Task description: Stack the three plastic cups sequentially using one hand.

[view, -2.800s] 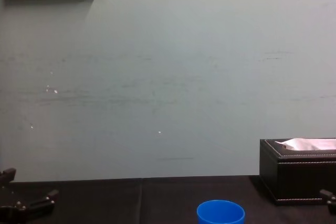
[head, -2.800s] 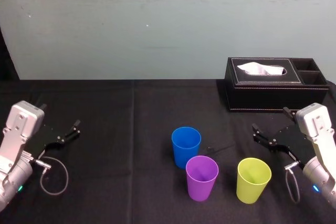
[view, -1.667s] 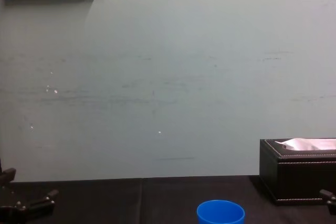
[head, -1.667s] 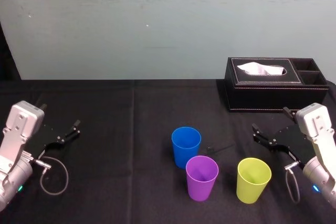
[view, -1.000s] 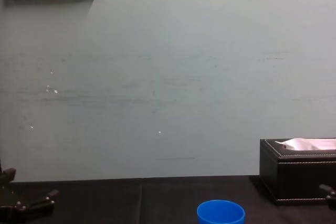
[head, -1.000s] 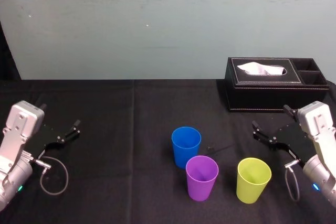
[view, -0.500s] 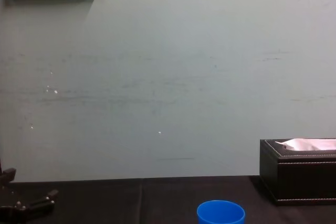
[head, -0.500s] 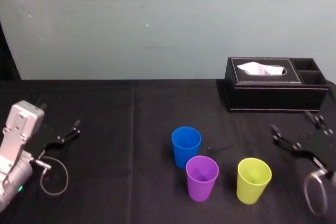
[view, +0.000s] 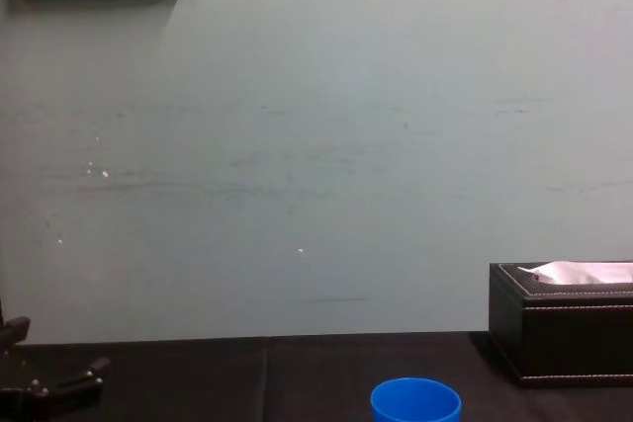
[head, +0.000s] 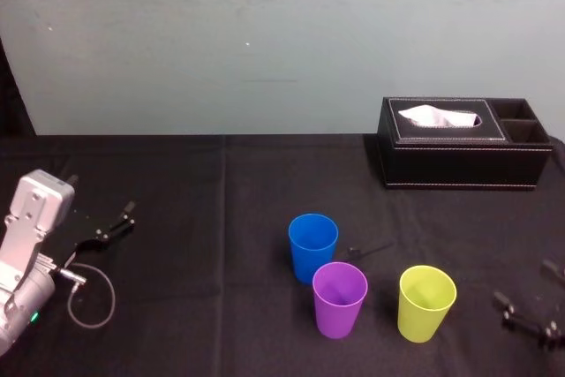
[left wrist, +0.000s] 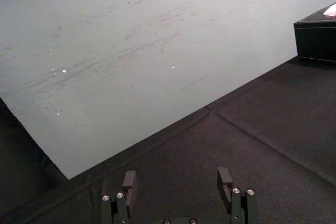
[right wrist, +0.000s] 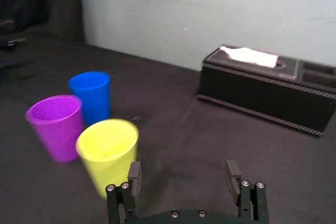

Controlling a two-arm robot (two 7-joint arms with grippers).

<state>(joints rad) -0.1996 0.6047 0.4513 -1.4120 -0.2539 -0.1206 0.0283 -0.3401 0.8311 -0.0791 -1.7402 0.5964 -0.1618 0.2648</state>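
The blue cup, purple cup and yellow-green cup each stand upright on their own in the middle of the black table, with blue farthest back and yellow-green on the right. The right gripper is low at the near right, close to the yellow-green cup, fingers wide open and holding nothing. The left gripper rests far off on the left, open and empty too, and a black tissue box sits at the far right.

Lab: black-draped table, bare wall
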